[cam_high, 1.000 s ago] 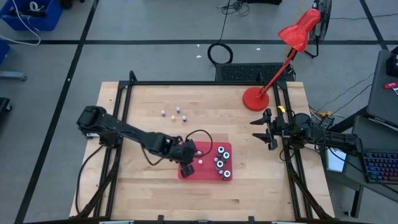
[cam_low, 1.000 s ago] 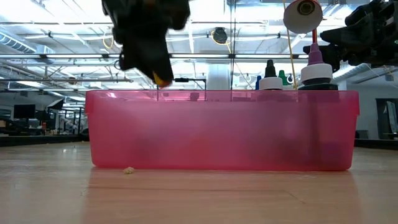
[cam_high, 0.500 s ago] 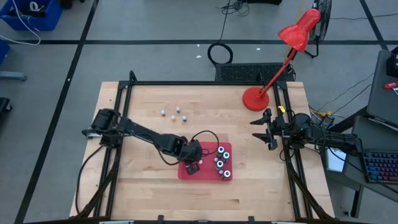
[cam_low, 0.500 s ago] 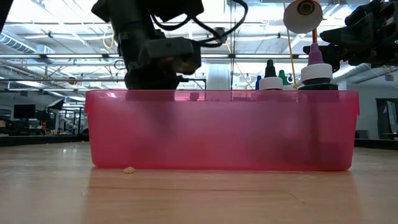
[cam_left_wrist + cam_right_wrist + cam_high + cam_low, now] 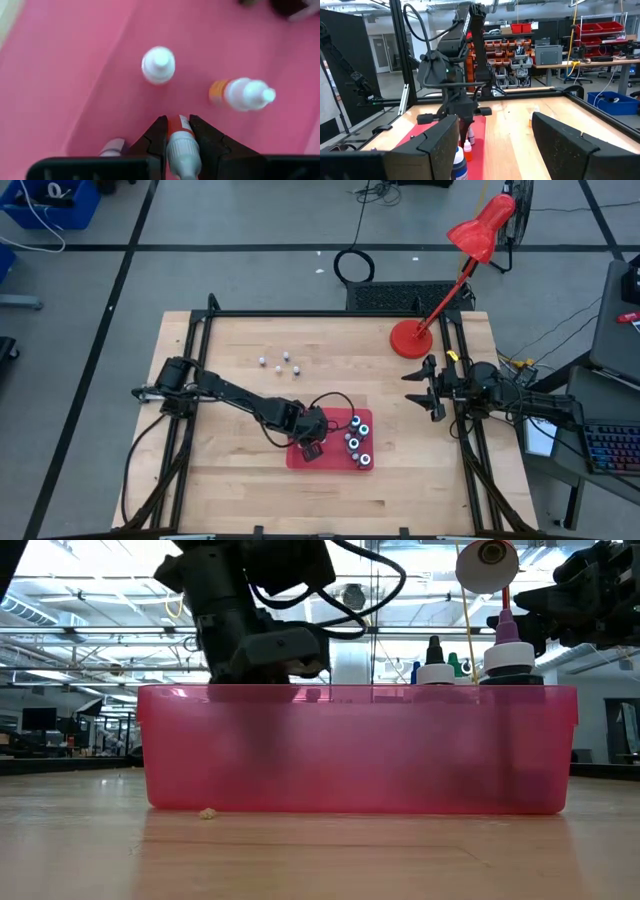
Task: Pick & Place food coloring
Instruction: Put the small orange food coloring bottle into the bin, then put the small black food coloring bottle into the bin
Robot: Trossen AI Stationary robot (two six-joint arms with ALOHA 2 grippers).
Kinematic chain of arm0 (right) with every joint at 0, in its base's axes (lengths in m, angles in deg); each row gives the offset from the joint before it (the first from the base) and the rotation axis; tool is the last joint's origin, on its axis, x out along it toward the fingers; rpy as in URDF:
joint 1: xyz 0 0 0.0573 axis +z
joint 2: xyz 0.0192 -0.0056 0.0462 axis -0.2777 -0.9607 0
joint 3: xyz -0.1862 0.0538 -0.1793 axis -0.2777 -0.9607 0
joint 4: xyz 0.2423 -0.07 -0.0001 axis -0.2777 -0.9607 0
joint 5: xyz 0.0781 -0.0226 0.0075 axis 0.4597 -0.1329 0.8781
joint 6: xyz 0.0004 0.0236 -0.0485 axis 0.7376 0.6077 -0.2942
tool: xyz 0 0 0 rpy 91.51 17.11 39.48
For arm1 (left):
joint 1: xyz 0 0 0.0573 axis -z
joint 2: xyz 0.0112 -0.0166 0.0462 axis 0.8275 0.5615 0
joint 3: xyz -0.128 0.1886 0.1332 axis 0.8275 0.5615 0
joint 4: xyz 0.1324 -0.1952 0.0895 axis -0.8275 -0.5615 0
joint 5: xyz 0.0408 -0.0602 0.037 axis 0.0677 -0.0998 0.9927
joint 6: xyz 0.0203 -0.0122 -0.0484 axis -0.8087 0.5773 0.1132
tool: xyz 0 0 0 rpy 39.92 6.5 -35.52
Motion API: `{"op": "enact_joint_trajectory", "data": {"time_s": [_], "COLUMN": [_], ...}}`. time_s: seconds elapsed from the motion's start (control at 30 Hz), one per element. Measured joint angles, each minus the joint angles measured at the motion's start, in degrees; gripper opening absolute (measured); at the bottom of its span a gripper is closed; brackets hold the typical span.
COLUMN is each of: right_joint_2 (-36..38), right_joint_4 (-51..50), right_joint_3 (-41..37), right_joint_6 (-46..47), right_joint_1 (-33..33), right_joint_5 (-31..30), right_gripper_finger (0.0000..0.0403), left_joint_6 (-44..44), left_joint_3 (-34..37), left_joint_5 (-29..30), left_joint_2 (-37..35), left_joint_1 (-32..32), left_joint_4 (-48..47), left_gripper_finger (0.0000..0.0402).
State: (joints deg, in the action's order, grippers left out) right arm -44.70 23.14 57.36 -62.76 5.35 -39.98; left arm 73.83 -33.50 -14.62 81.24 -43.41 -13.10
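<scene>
Taking the tray (image 5: 296, 459) as the landmark and reading left to right: well off its far-left corner, four loose bottles (image 5: 282, 363) stand on the bare table (image 5: 230, 480), probably waiting their turn to be moved.

The left gripper (image 5: 311, 442) hangs over the tray's left half, lowered to the rim in the low view. Its wrist view shows the fingers (image 5: 156, 137) clenched on a small bottle with a red band and white cap (image 5: 181, 142), pointed down at the pink floor. It is held low most likely so the bottle can be set upright rather than dropped. Just ahead on the tray floor stand a white-capped bottle (image 5: 158, 64) and an orange one (image 5: 242, 94), so the free spot is between them and the tray's left wall.

In the tray's right half, a cluster of larger dark bottles (image 5: 356, 442) already stands, grouped to leave the left half free.

Well to the right of the tray, at the table's edge, the right gripper (image 5: 424, 387) waits with its fingers (image 5: 565, 145) spread and empty, clear of the working arm.
</scene>
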Motion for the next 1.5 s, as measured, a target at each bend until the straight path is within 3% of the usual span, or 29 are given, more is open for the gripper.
{"op": "enact_joint_trajectory", "data": {"time_s": [0.33, 0.8, 0.97, 1.27, 1.4, 1.5], "right_joint_2": [0.0, -0.03, -0.12, -0.15, -0.2, -0.22], "right_joint_4": [0.07, 0.09, 0.21, 0.09, 0.03, 0.07], "right_joint_3": [-0.01, 0.01, 0.01, 0.01, 0.01, 0.0], "right_joint_6": [0.0, 0.0, 0.0, 0.0, 0.0, 0.0], "right_joint_1": [0.0, -0.01, 0.0, 0.0, 0.0, 0.0], "right_joint_5": [0.0, 0.0, 0.0, 0.0, 0.0, 0.0], "right_gripper_finger": [0.0238, 0.0238, 0.0238, 0.0238, 0.0238, 0.0238], "left_joint_6": [0.05, -0.03, -1.69, -2.04, 0.43, 2.5], "left_joint_3": [0.0, 0.0, 0.0, 0.0, 0.0, 0.0], "left_joint_5": [-0.16, -5.56, -2.83, 8.61, 12.21, 11.67], "left_joint_2": [0.35, -6.3, -12.21, -21.5, -22.18, -22.36], "left_joint_1": [-0.14, -1.53, -2.89, -6.97, -11.26, -16.3], "left_joint_4": [1.28, 1.79, -3.93, -18.48, -26.24, -32.5], "left_gripper_finger": [0.0165, 0.0181, 0.0181, 0.0182, 0.0182, 0.0182]}}
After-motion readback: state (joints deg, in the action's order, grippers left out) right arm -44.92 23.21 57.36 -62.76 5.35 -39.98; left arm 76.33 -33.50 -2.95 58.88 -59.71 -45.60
